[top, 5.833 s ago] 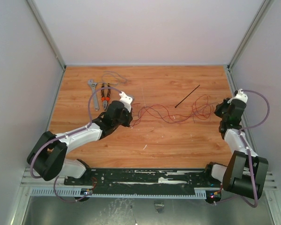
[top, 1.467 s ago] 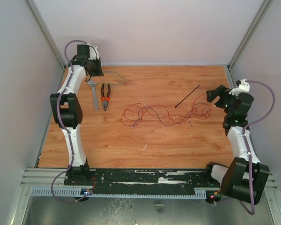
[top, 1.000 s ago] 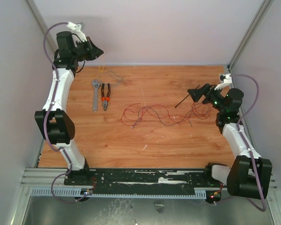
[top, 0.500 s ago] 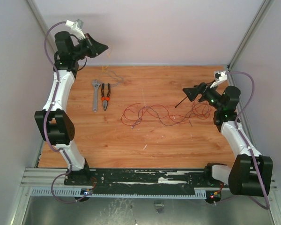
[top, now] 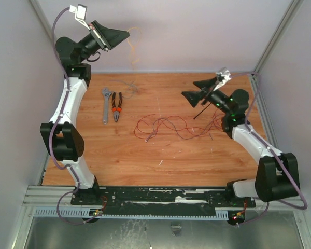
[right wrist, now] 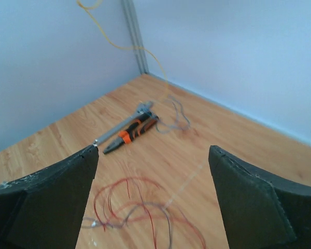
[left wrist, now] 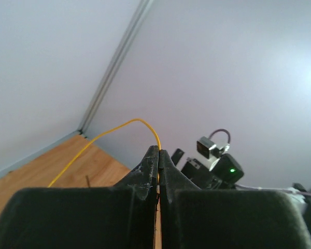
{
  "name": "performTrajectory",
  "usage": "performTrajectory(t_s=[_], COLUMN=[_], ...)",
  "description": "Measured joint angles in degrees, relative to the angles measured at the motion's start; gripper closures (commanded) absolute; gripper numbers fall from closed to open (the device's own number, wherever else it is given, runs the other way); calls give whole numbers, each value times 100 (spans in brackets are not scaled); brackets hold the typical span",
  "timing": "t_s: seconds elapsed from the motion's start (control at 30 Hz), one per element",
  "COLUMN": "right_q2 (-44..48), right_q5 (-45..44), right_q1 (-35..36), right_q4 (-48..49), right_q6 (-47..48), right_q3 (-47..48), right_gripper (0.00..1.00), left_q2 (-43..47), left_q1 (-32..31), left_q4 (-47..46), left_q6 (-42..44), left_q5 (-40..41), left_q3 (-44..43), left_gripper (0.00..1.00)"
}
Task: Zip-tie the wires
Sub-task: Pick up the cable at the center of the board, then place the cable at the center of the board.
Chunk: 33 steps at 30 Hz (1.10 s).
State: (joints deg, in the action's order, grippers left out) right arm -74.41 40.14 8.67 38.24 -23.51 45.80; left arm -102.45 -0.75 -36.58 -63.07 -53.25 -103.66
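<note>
Left gripper: clenched on a thin yellow strand, and lifted high by the back wall, well above the counter
Yellow strand: arcs out of the fingertips and drops toward the far left of the counter, near the pliers and the wrench; its lower end is too fine to trace
Right gripper: released, jaws spread wide with nothing between them; it is raised over the right side of the counter and looks left across it
The wires: a loose run of red loops lying flat across the middle of the counter, apart from both grippers
Zip tie: flat on the counter at the right end of the wires, untouched; its far end is hidden behind the right gripper in the top view
Step in hand: probably gathering, with the stray strand held up high, away from the red loops, and nothing bundled or tied yet
Doing it well: the left arm should move slowly so the strand does not slip from so narrow a pinch, and lay it along the red loops rather than across them; the right gripper should come down squarely on a few strands together
Risk: the hanging strand could snag the pliers or drag the loops out of reach of the tie
</note>
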Motion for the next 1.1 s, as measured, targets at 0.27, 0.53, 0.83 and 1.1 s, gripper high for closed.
performTrajectory(t_s=[0.27,0.53,0.83,1.1], right_q2=[-1410,-3342,-4065,-4406], right_q5=[-494,-949,-1233,-1287], right_q1=[1276,1884,2096,2094], right_q4=[1215,1478,1550,1578], right_q6=[940,1394,1429,1322], right_q3=[787,1945,2730,3279], right_gripper=[1,1,7,6], left_q2=[175,256,341,505], left_q1=[-175,-208,-212,-212], left_q4=[-807,-1202,-1556,-1705], left_q6=[-800,-1165,-1482,-1552], left_q5=[-79,-90,-149,-181], left_q3=[4,17,267,323], left_gripper=[100,100,100,100])
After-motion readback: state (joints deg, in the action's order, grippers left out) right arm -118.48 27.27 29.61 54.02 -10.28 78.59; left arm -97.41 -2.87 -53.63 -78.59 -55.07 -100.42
